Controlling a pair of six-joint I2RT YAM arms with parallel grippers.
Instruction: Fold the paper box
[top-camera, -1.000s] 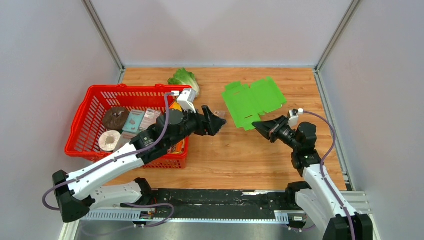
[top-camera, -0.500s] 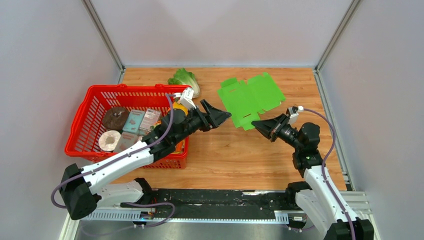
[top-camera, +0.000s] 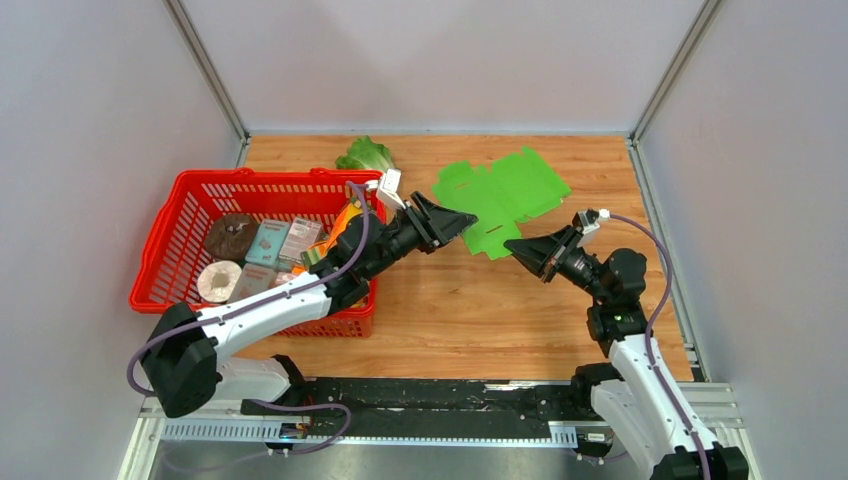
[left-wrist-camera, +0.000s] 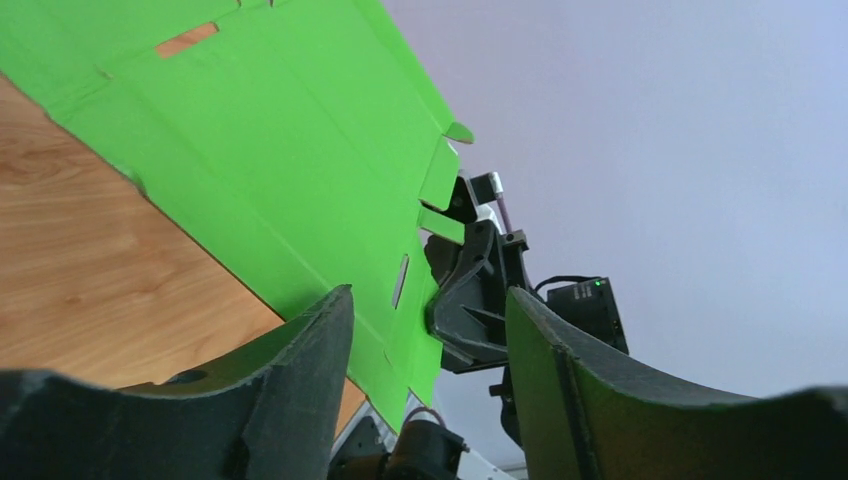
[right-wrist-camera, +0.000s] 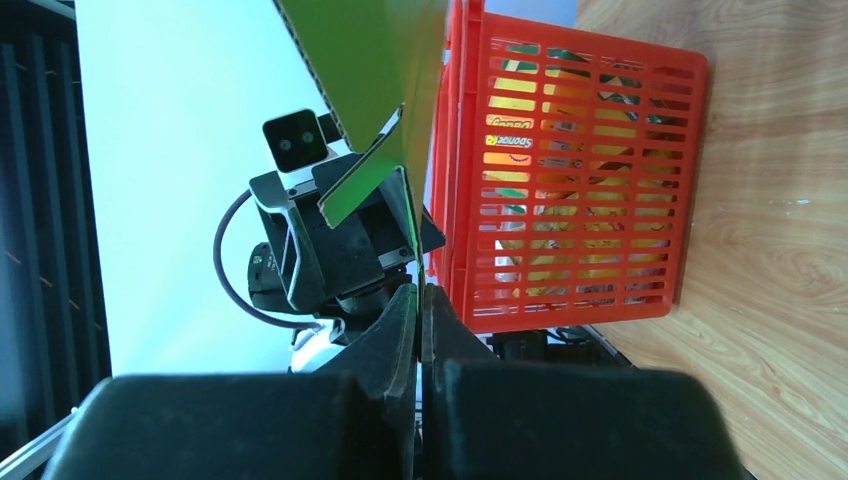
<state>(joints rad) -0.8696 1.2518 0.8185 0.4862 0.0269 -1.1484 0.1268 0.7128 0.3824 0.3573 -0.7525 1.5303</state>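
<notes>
Pinching the box (top-camera: 505, 190) by its near corner, the right tool (top-camera: 515, 247) should hold tight while the spread left tool (top-camera: 462, 219) closes on its left edge. Box is held far above the surface (top-camera: 450, 300).

Lettuce (top-camera: 366, 154) lies beyond the red basket (top-camera: 260, 174).

Unreadable print on orange carton (right-wrist-camera: 520, 135)

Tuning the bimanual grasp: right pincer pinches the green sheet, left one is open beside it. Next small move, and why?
Probably ease the left pincer forward until an edge of the paper box sits between its open jaws. The right pincer is shut on the near edge; the left holds nothing yet.
</notes>
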